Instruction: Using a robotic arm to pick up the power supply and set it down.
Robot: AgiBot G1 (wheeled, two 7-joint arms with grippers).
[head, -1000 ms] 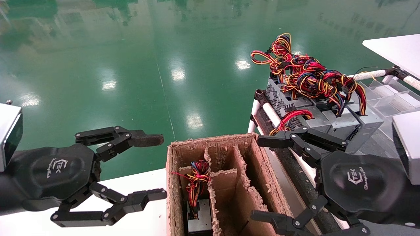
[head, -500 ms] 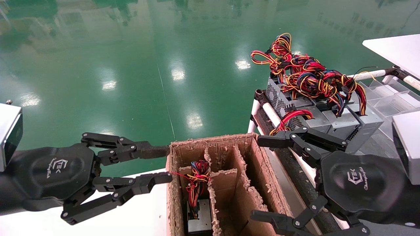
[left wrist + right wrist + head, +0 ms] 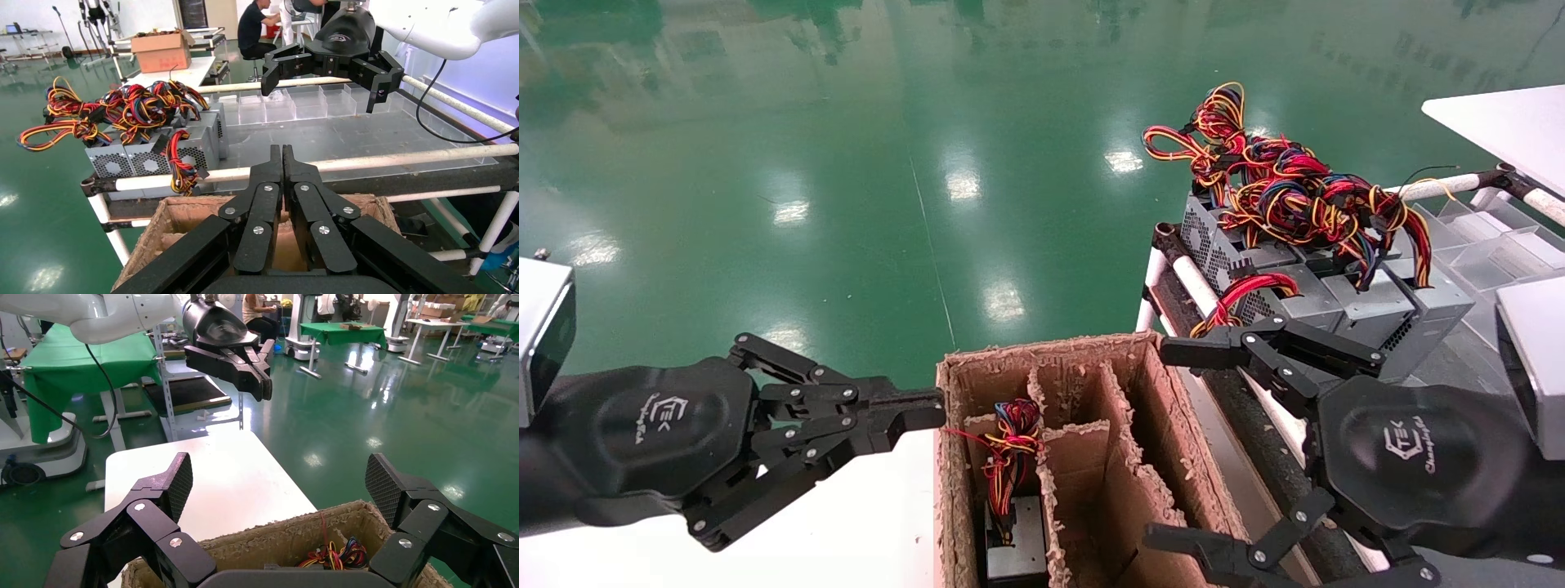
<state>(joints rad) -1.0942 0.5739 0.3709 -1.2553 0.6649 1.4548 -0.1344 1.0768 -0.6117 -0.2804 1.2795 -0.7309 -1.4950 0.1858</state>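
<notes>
A power supply (image 3: 1019,541), a grey metal box with red, yellow and black wires (image 3: 1009,441), stands in a left compartment of the brown carton (image 3: 1042,353). My left gripper (image 3: 932,407) is shut with nothing between its fingers, and its tips sit at the top of the carton's left wall. In the left wrist view the left gripper (image 3: 281,153) points over the carton (image 3: 183,214). My right gripper (image 3: 1164,445) hangs wide open at the carton's right side. In the right wrist view the right gripper (image 3: 280,484) spans the carton's rim (image 3: 294,536), and the wires (image 3: 333,557) show inside.
Several more grey power supplies (image 3: 1336,302) with tangled wires lie on the tube-framed rack (image 3: 1197,286) at the right, beside clear plastic bins (image 3: 1491,245). The carton stands on a white table (image 3: 862,523). Green floor lies beyond.
The left gripper's fingers have closed from wide open to shut and its tips have come up to the carton's left wall. The right arm has not moved.
</notes>
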